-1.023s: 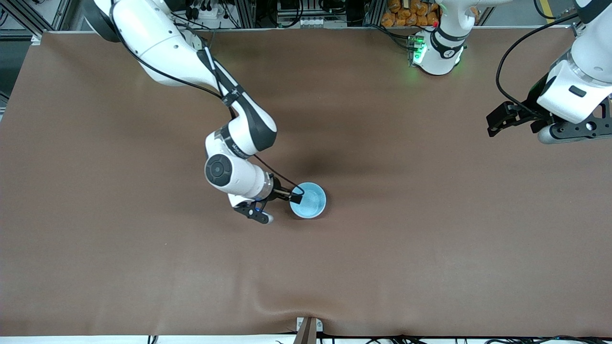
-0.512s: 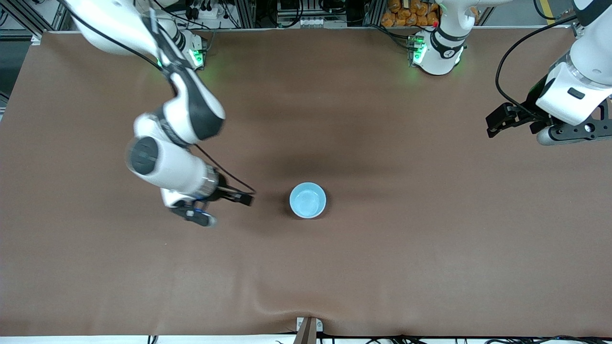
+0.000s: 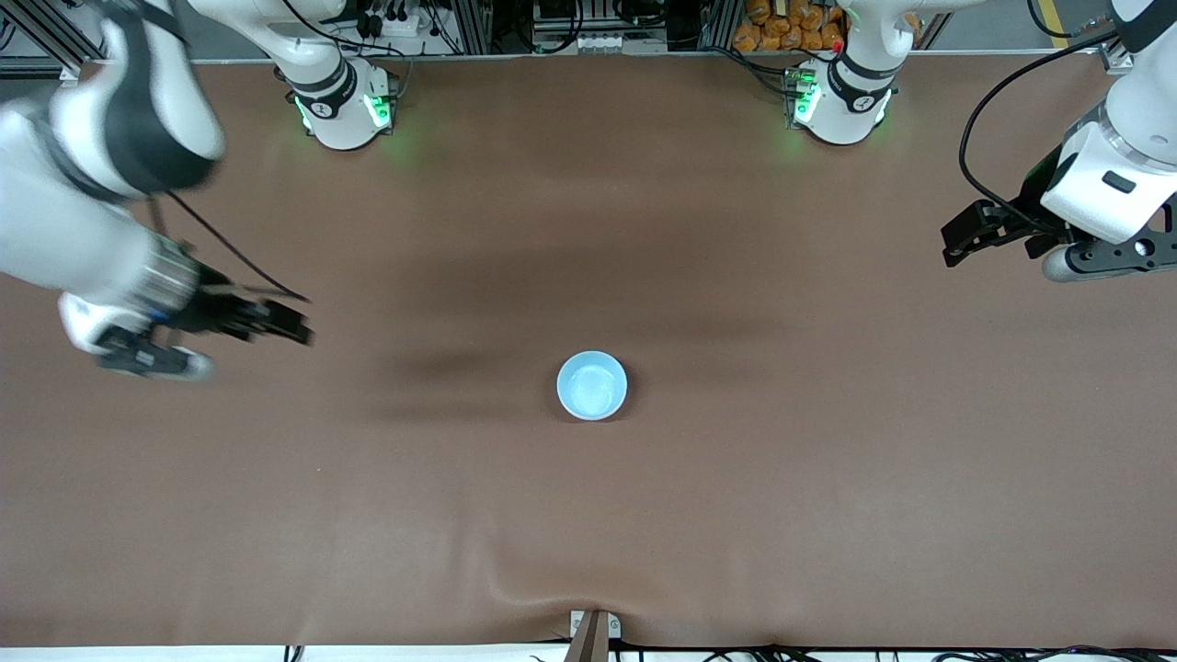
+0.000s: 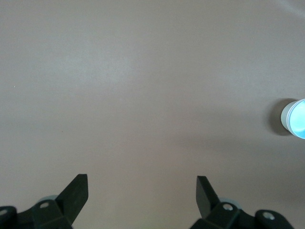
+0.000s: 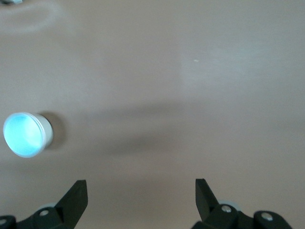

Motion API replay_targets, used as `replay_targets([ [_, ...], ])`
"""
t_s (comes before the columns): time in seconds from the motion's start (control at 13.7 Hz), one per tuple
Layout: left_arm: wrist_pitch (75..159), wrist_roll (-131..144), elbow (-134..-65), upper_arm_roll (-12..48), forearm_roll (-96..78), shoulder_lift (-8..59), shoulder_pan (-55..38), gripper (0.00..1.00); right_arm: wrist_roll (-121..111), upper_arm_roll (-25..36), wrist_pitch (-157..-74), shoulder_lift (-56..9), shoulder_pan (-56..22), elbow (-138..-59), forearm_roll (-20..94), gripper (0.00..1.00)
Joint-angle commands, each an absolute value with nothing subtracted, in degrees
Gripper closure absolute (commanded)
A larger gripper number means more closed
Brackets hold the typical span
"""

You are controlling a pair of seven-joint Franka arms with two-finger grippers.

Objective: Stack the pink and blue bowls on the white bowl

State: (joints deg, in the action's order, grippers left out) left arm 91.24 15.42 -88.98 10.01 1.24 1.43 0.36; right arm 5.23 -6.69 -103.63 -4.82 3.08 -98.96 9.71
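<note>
Right gripper (image 3: 276,322) hangs over bare brown table cloth (image 3: 368,515) at right arm's end, jaws spread wide, holding nothing. Small round glossy light blue bowl (image 3: 592,385) sits upright mid-table, white outer wall showing under it in the wrist views; stack stands alone. Left gripper (image 3: 965,234) waits over left arm's end, fingers wide, empty.

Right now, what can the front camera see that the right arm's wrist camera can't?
Only the front view shows both arms: the right tool over the right arm's end of the table, the left tool waiting over the left arm's end, plus both bases. Only the right wrist view shows the bowl stack's whitish side under the blue. Both show the blue bowl and brown table.
</note>
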Motion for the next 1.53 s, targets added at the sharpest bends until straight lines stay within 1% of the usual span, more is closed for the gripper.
replay_targets([
  [0.0,91.67,14.5,-88.77,10.2,2.28,1.05,0.88,0.0,-6.37,-0.47,-98.29,0.6,2.91,-99.6,8.35,0.0],
  [0.15,91.58,14.5,-88.68,10.2,2.2,1.05,0.88,0.0,-8.61,0.96,-91.27,0.7,2.81,-92.59,4.51,0.0],
  [0.29,91.23,14.68,-88.68,10.11,2.29,0.71,0.88,0.0,-7.04,0.01,-84.06,0.53,2.55,-85.9,0.19,0.0],
  [0.44,89.75,14.76,-88.59,10.02,2.29,0.35,1.05,0.0,-0.74,-1.31,-80.35,0.7,2.55,-84.55,0.09,0.0],
  [0.66,89.39,14.77,-88.42,10.02,3.33,0.26,1.05,0.0,2.64,-1.58,-79.98,1.32,2.55,-85.34,0.61,0.0],
  [0.88,88.16,14.68,-85.0,10.11,5.1,0.26,1.05,0.0,2.64,-1.5,-80.33,1.05,1.5,-85.87,0.62,0.0],
  [1.24,88.07,14.24,-85.34,10.28,4.84,0.26,1.05,0.0,2.46,-1.49,-80.77,0.79,1.49,-85.87,0.62,0.0],
  [1.46,88.24,13.89,-87.09,9.59,3.78,-0.96,0.44,0.0,2.55,-1.49,-81.12,0.79,1.41,-85.96,0.62,0.0],
])
